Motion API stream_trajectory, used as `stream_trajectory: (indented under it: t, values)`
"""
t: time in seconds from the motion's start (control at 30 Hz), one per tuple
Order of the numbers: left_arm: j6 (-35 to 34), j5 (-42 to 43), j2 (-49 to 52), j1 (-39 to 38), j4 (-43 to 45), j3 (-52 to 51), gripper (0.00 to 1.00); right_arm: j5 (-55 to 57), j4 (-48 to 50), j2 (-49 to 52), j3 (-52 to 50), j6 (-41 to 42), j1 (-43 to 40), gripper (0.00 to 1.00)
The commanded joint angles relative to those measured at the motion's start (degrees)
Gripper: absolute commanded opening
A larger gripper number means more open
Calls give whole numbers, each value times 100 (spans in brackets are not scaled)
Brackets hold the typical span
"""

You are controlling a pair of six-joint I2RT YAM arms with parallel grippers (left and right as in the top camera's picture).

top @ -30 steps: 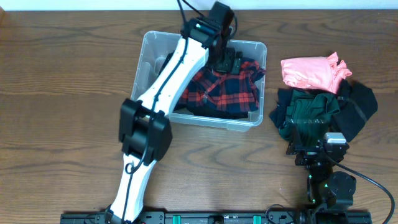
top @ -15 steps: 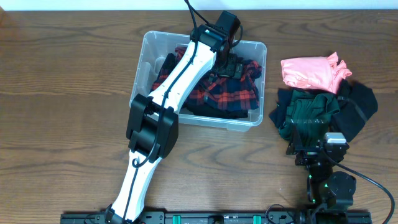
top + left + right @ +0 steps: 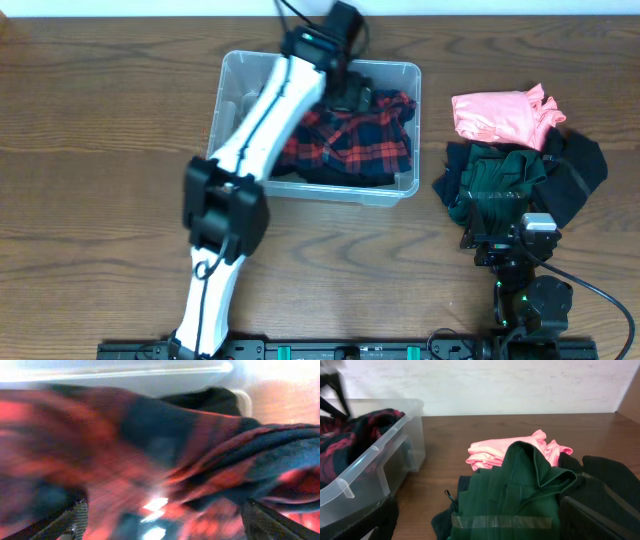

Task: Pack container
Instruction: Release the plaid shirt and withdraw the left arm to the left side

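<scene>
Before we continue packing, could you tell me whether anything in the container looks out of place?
The plaid shirt is bunched in the container, its edge heaped above the rim nearest the clothes pile rather than flat.

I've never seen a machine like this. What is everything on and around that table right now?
container: one, clear plastic, back middle of the table
plaid garment: one, red and navy, inside the container
pink garment: one, pink, on the table right of the container
green garment: one, dark green, in front of the pink garment
black garment: at least one, black, under and beside the green garment
table: one, brown wood
left arm: one, white, extends into the container; left fingers apart over the plaid garment
right arm: one, black, near edge; right fingers apart, facing the green garment
</scene>
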Motion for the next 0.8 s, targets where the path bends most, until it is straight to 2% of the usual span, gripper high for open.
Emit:
stream_trajectory:
  t: [0.0, 0.37, 0.57, 0.77]
  values:
    - [146, -280, -822, 177, -203, 17, 98, 42, -2, -20, -17, 17, -44, 99]
    - [372, -1198, -2260, 610, -1344, 17, 98, 42, -2, -20, -17, 17, -44, 99]
    - [391, -1237, -2341, 1521, -2033, -22, 98, 42, -2, -20, -17, 17, -44, 99]
    - [393, -1106, -2341, 2660, -2050, -146, 98, 125, 186, -20, -17, 15, -46, 99]
